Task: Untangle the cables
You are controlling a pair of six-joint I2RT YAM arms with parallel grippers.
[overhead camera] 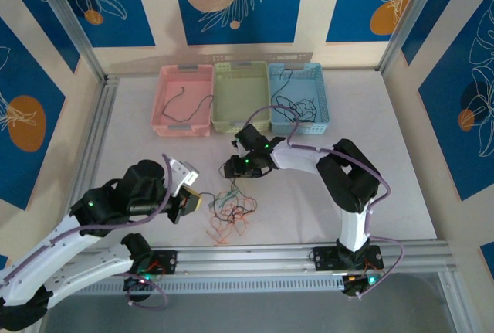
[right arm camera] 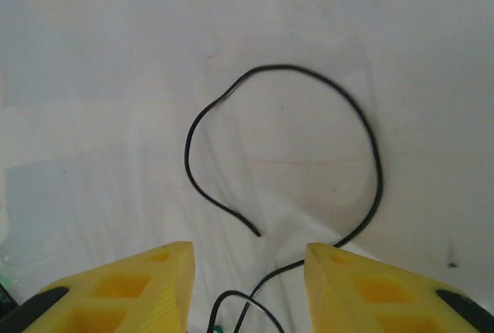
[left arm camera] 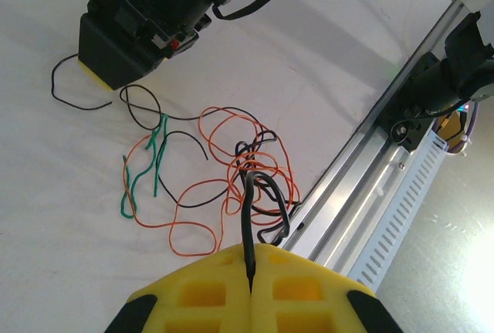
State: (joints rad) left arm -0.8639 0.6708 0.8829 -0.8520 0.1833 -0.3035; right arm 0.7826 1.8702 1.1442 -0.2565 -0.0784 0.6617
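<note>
So the cables (left arm camera: 231, 155) sit in a loose tangle on the white desk (overhead camera: 386, 163), near the front edge and just ahead of the rail (left arm camera: 363, 186); mostly orange loops with black ones threaded through, plus a green cable (left arm camera: 158, 155) lying off to one side beside a thin orange strand. The left gripper (left arm camera: 252, 256) is clamped down on a black cable (left arm camera: 247, 209) — its yellow fingers (left arm camera: 201, 294) are pressed together with the cable's end pinched in the seam; from there the cable runs up into the knot of orange loops. The right gripper (right arm camera: 247, 271) hangs at the far edge of the tangle, pointing down at the desk; its jaws are partway apart and holding nothing. A black loop (right arm camera: 376, 155) lies flat on the desk ahead of its fingers, and the loop's tail passes through the gap between them; I can't tell if it brushes either one. From above, three baskets stand in a row at the back of the desk, well apart from the tangle — pink basket (overhead camera: 181, 127), green basket (overhead camera: 224, 126), blue basket (overhead camera: 312, 124), touching side by side; the pink one has a dark strand (overhead camera: 171, 105) in it and the blue one a small dark bundle (overhead camera: 305, 107).
</note>
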